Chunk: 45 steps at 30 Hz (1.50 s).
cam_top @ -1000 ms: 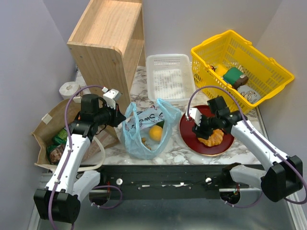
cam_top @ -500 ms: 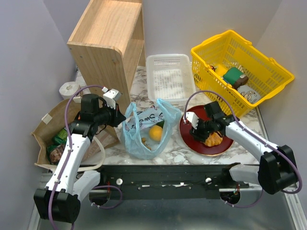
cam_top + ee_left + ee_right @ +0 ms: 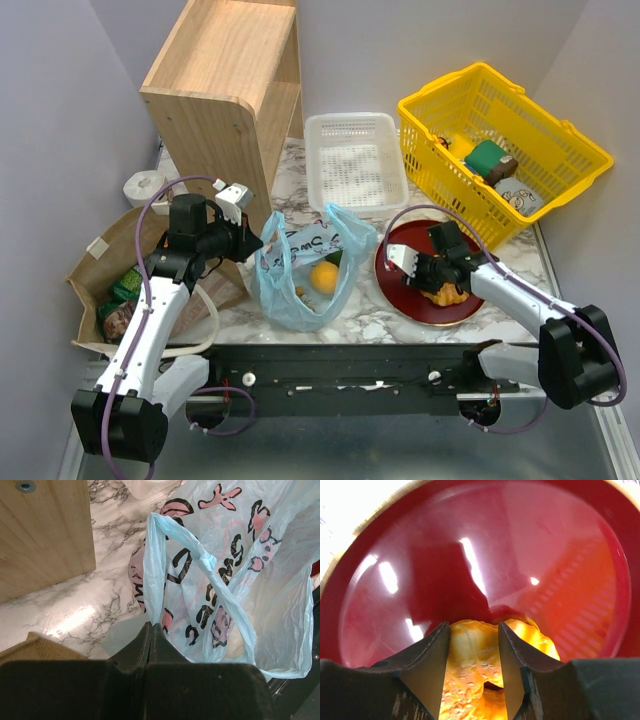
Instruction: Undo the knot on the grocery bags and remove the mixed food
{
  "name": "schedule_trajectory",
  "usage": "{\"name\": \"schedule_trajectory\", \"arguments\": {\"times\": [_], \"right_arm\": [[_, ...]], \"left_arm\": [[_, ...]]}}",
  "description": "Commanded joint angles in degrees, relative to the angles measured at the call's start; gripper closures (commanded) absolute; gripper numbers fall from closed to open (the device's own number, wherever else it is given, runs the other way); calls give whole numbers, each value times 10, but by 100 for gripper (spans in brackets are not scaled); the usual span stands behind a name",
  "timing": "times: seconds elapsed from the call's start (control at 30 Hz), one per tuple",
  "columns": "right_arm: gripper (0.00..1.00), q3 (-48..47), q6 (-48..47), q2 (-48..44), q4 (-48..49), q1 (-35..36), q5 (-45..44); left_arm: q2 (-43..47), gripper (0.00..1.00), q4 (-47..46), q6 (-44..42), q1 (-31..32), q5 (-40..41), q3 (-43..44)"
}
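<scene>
1. The left gripper (image 3: 152, 626) is clamped tight, its jaws pinched on a handle loop (image 3: 159, 555) of the light blue plastic bag (image 3: 300, 285).
2. That bag stands on the marble table (image 3: 375, 322), between the two arms and in front of the white tray (image 3: 355, 122).
3. An orange fruit (image 3: 323, 277) shows inside the blue bag.
4. The right gripper (image 3: 443, 291) reaches down onto the red plate (image 3: 395, 292), just right of the blue bag.
5. Its jaws are partly spread and not yet closed around one part of the ring pastry (image 3: 470, 647), which rests on the plate.
6. The brown paper bag (image 3: 100, 265) lies at the table's left edge beside the left arm, with green packets (image 3: 124, 289) inside it.
7. The yellow basket (image 3: 480, 72) stands at the far right and the wooden shelf (image 3: 215, 70) at the far left.
</scene>
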<state>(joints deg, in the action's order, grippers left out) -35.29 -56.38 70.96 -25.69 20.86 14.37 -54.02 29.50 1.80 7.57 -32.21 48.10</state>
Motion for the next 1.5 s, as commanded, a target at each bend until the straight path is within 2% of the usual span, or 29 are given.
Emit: {"name": "schedule_trajectory", "arguments": {"times": [0.0,0.23,0.33,0.37,0.4,0.47,0.57,0.63,0.73,0.87,1.0,1.13,1.23,1.33,1.47], "right_arm": [[52,28,-15,-20,-35,-30,-94],[57,2,4,-55,-106,-49,-88],[48,-70,28,-62,-162,-48,8],[44,-96,52,-59,-194,-48,74],[42,-151,69,-57,-203,-49,104],[35,-201,104,-52,-221,-40,169],[35,-296,110,-45,-233,14,203],[37,-362,109,-40,-240,55,232],[45,-440,141,-11,-237,114,271],[62,-483,162,42,-199,178,291],[73,-503,129,151,-196,211,306],[80,-498,50,207,-228,272,296],[81,-437,22,214,-217,302,251],[82,-338,78,198,-149,301,212],[82,-264,107,142,-114,301,167]], "left_arm": [[6,100,-15,-2,-5,-9,-7],[2,100,-20,0,-8,-10,-11],[4,100,-17,-2,-8,-13,-8],[5,100,-5,-14,-9,-17,-6],[6,100,3,-29,-9,-24,3],[9,100,31,-55,-8,-45,12],[10,100,68,-101,-8,-66,27],[13,100,82,-123,-8,-66,38],[17,100,96,-132,-8,-64,44],[20,100,73,-103,-7,-64,42],[9,100,15,-55,-6,-64,18],[-4,100,-23,-25,-6,-59,3],[2,100,-29,-20,-5,-62,1],[19,100,-27,-21,-6,-60,-6],[42,100,-16,-23,-7,-59,-17]]}}
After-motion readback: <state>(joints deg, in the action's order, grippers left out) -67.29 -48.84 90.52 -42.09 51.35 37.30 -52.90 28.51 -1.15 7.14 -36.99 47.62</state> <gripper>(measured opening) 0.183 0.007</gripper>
